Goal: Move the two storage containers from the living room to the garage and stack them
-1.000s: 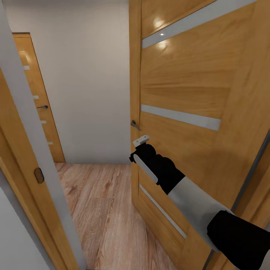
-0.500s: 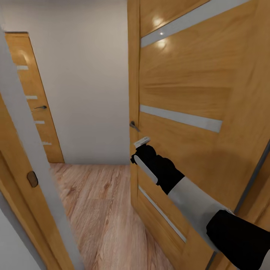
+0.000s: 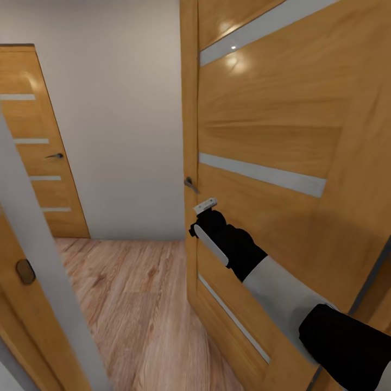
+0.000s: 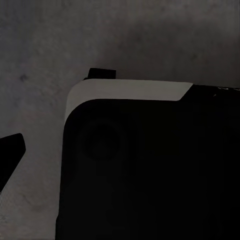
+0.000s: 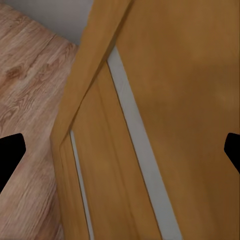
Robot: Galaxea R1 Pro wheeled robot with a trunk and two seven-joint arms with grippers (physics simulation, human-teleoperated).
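Note:
The two storage containers are out of view. I stand in a doorway facing a hallway with a light wood plank floor [image 3: 136, 304]. My right arm reaches forward, and my right gripper [image 3: 206, 205] sits close to the face of an open wooden door [image 3: 271, 125], just below its lever handle [image 3: 190, 183]. In the right wrist view the right gripper [image 5: 120, 155] is open, its black fingertips [image 5: 10, 155] far apart with the door panel between them. In the left wrist view one black fingertip [image 4: 11, 152] stands wide at the edge, beside a dark rounded robot part [image 4: 150, 170].
The open door with grey glass strips [image 3: 260, 174] takes up the right side. A door frame [image 3: 38, 260] stands close on the left. A shut wooden door [image 3: 38, 146] and a white wall [image 3: 125, 125] close off the hallway ahead. A dark grey mottled surface [image 4: 50, 45] lies behind the robot part.
The whole head view has shifted: the left door frame slid left and down, more of the far door shows. The right arm keeps its place in the view.

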